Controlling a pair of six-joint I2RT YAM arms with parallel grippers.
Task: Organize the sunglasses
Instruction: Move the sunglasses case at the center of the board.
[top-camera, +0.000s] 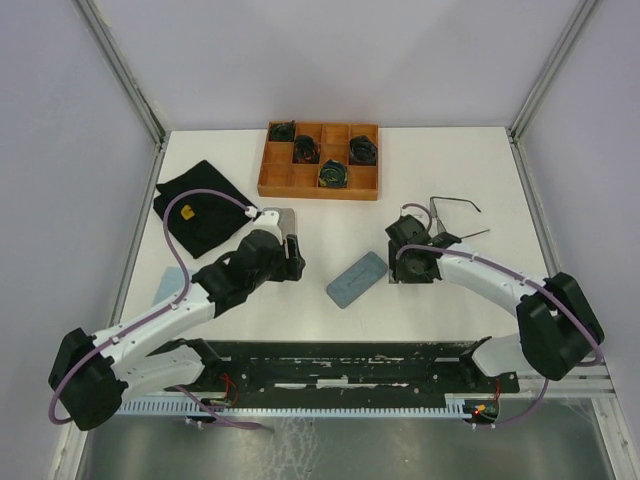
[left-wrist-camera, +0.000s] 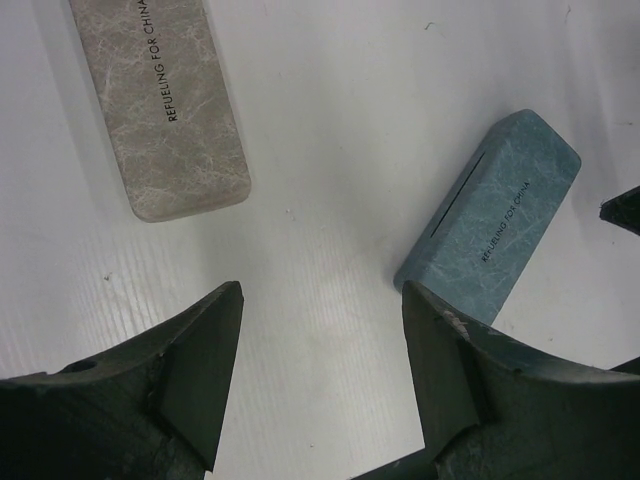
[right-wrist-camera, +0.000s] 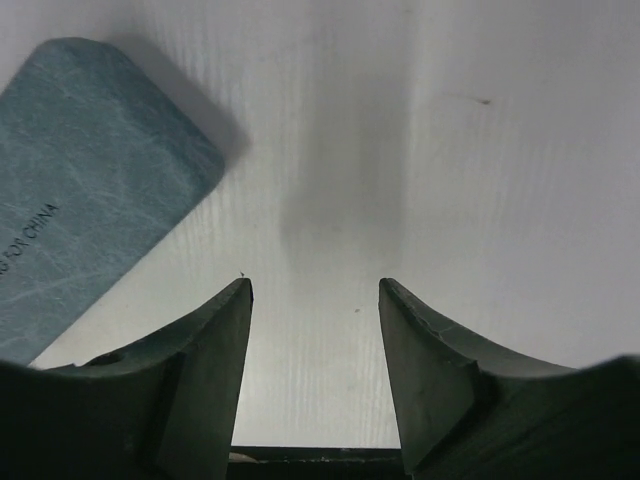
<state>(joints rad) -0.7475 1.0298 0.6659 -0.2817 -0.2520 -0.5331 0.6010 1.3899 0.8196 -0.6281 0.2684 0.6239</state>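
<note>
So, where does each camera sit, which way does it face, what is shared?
Top external: above and behind, looking down at the table; left arm, right arm show.
Left wrist: on that wrist, down past the open left gripper at a grey case and blue case.
Right wrist: on that wrist, down past the open right gripper at the table.
Shared: the blue case, in all three.

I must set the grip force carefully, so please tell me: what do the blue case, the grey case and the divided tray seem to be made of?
The blue case looks like fabric or faux leather: matte, pale marbled veins, printed lettering. The grey case has the same matte, veined look in grey. The divided tray appears to be wood: orange-brown, with flat thin partitions.
</note>
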